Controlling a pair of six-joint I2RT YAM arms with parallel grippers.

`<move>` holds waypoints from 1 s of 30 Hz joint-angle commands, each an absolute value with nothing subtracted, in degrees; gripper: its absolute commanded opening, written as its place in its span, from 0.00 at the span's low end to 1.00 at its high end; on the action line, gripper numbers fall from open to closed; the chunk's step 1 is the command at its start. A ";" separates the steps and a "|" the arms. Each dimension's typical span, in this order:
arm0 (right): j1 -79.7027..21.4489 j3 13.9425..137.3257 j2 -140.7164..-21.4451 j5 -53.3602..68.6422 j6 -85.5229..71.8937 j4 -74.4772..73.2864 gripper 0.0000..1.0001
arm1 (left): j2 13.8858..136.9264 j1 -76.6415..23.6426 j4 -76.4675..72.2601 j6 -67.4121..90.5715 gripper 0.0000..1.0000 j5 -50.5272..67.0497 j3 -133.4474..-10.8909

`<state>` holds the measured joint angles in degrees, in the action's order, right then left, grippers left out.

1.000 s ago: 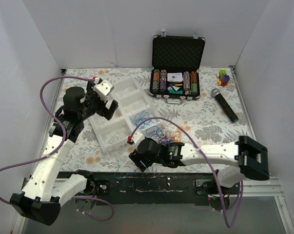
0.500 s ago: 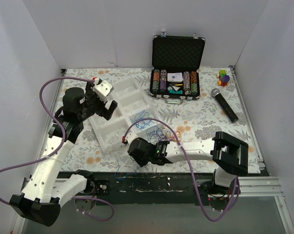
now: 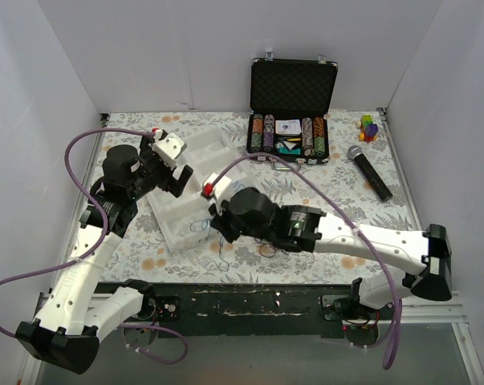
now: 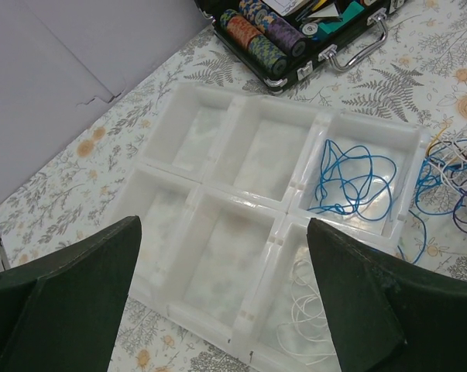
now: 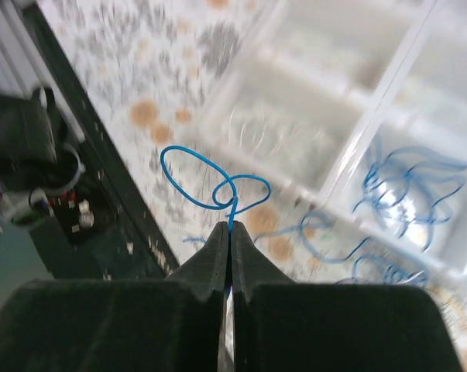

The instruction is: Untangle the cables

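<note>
- The right gripper (image 5: pixel 230 226) is pinched together on a thin blue cable (image 5: pixel 228 195). The cable rises from the fingertips and curls into two loops, the larger stretched out to the left in the wrist view.
- This held cable hangs above the flowered surface (image 5: pixel 140 46), near the edge of the white tray (image 5: pixel 380 101).
- The left gripper (image 4: pixel 224 232) hovers over the tray, fingers wide apart.
- One corner compartment holds a second blue cable (image 4: pixel 349 177), and the one beside it a white cable (image 4: pixel 307 329).
- The tangle (image 4: pixel 454 186) lies on the surface just beside the tray.

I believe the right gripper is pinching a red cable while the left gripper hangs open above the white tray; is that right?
Not quite: the cable in the right gripper is blue, not red, as the right wrist view shows. The left gripper does hang open above the white tray.
</note>
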<state>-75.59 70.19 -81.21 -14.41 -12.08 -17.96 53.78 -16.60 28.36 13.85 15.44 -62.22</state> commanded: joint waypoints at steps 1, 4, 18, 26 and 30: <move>-71.20 78.65 -77.52 -18.09 -5.28 -20.84 0.01 | 53.35 -16.26 25.59 16.07 0.89 12.06 -62.49; -65.75 80.24 -76.64 -17.85 -3.26 -18.55 0.01 | 53.26 -16.26 23.21 18.89 0.87 8.53 -63.19; -52.65 81.48 -86.57 -15.91 3.16 -8.01 0.01 | 49.22 -16.35 19.15 26.27 0.98 6.32 -62.67; -50.89 77.26 -88.42 -16.34 5.00 -2.65 0.01 | 48.61 -16.26 21.01 27.16 0.98 8.44 -61.88; -50.63 74.80 -88.51 -15.74 7.29 1.65 0.01 | 48.34 -16.35 20.39 26.89 0.98 8.26 -61.26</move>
<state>-50.83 76.55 -88.75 -16.16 4.08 -6.24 49.36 -16.58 20.51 26.48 7.94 -62.06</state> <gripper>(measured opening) 0.031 0.981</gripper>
